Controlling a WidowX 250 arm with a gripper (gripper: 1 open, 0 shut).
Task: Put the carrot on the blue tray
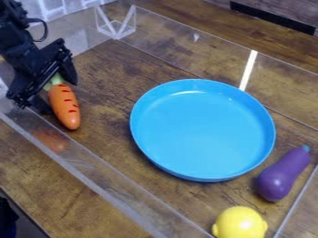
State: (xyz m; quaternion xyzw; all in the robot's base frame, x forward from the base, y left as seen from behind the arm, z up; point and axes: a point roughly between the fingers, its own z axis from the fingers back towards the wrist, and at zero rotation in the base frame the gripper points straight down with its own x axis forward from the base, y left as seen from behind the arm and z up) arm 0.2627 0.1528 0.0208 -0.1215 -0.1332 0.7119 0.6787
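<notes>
- The carrot (63,105) lies at the left of the scene, on the wooden table (118,121) and off the blue tray, its orange tip pointing near and its pale green top toward the far side.
- The black gripper (51,85) stands wide, its fingers spread about the leafy end; it does not appear to be gripping the carrot, though where exactly the pads sit is too dark to tell.
- That placing probably serves a grasp across the top, since closing there would pinch the narrower end and leave the orange body hanging free.
- The clear wall (97,171) runs close by the carrot, so a straight lift before any sideways move seems wise.
- The blue tray (203,129) sits right of the carrot, its broad floor forgiving a rough release.
- The purple eggplant (284,174) and yellow lemon (239,223) lie beyond its right and near sides, out of the likely route.
</notes>
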